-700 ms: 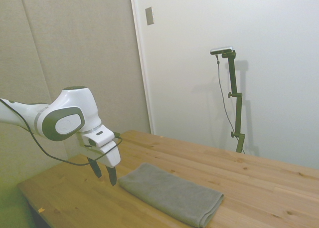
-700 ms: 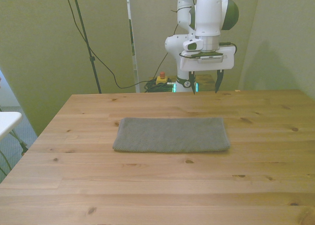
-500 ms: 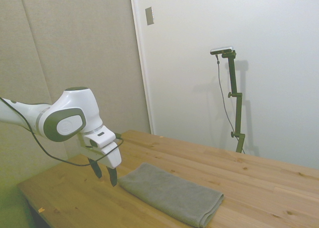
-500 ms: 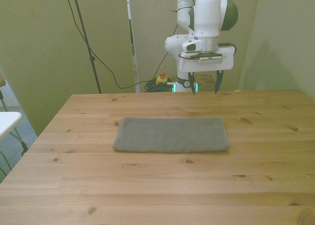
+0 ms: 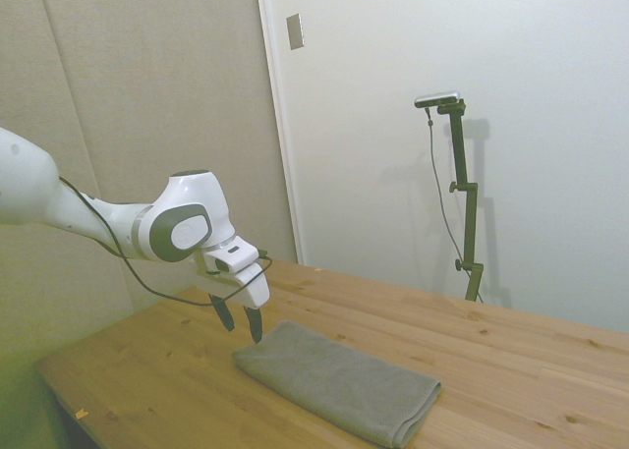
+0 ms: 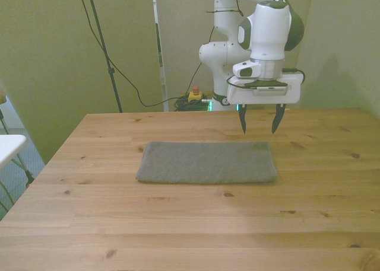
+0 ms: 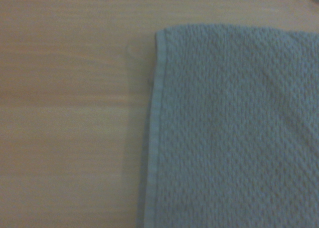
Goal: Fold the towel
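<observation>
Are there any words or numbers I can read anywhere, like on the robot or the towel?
No readable text anywhere.
The towel: plain, no label or tag showing.
The gripper: a thin dark strip on its white body, too small to read.
The table: bare wood, no marks.
The wall plate: blank.

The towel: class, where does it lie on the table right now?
In the front view the towel lies flat mid-table, long side running left to right. The open gripper hangs above its far corner on the front view's right, not touching it.
</observation>
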Controlling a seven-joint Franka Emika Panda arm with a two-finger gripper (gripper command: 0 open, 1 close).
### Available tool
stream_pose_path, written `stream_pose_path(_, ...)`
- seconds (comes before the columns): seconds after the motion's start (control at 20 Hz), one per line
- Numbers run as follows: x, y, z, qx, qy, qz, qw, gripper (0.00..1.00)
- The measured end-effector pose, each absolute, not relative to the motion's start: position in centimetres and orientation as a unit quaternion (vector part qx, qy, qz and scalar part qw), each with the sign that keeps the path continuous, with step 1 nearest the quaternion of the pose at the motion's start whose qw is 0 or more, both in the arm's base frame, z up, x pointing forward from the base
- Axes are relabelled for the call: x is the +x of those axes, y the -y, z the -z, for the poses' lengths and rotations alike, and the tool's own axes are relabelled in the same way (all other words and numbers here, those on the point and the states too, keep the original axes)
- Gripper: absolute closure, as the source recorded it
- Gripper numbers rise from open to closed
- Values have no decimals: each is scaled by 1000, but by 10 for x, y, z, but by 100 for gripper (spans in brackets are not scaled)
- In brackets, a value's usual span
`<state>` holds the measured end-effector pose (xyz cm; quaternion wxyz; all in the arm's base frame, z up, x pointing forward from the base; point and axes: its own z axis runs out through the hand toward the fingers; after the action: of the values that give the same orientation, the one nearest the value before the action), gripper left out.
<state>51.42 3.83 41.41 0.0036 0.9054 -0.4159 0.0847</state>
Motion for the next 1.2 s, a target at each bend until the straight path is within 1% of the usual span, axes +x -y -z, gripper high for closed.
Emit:
stream_pose_path(0.25,551,-66,-397,880,442,-145,95,0)
stream_pose_path(0.55,577,-133,-365,863,451,-185,133,0)
stream_pose_path(0.85,585,-161,-359,857,459,-171,160,0)
stream_pose_path(1.0,584,-156,-348,848,473,-145,188,0)
stream_pose_path(1.2,584,-150,-347,837,485,-124,221,0)
